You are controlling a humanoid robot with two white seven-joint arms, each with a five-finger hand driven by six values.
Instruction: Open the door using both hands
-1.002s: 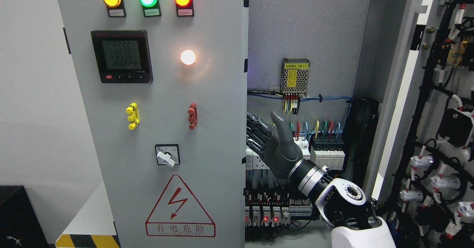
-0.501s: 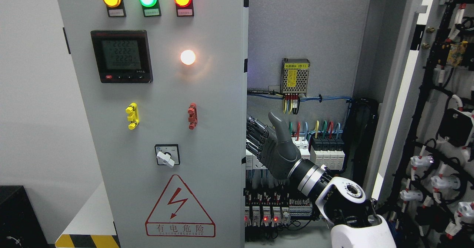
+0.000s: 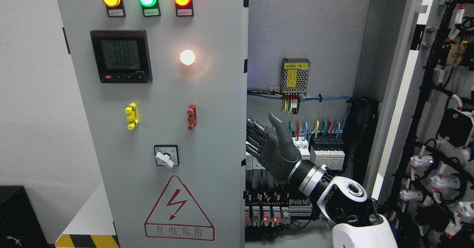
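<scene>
The grey left door [image 3: 166, 92] of the electrical cabinet carries four lit lamps, a meter, a rotary switch and a red warning triangle. It stands nearly closed. My right hand [image 3: 264, 140] comes in from the lower right and sits at the door's right edge at mid height. Its fingers [image 3: 253, 135] hook behind that edge with their tips hidden, and the thumb points up, free of the door. The right door [image 3: 444, 92] is swung wide open at the picture's right, showing its wired inner side. My left arm is out of view.
Inside the open cabinet [image 3: 303, 25] are a power supply [image 3: 295, 76], coloured wires and rows of breakers [image 3: 326, 151] just behind my hand. A black box [image 3: 18, 214] and a yellow-black striped floor edge [image 3: 87, 240] lie at the lower left.
My right hand has moved a little at the same height and is still at the left door's edge. The door's face has shifted very slightly to the left.
</scene>
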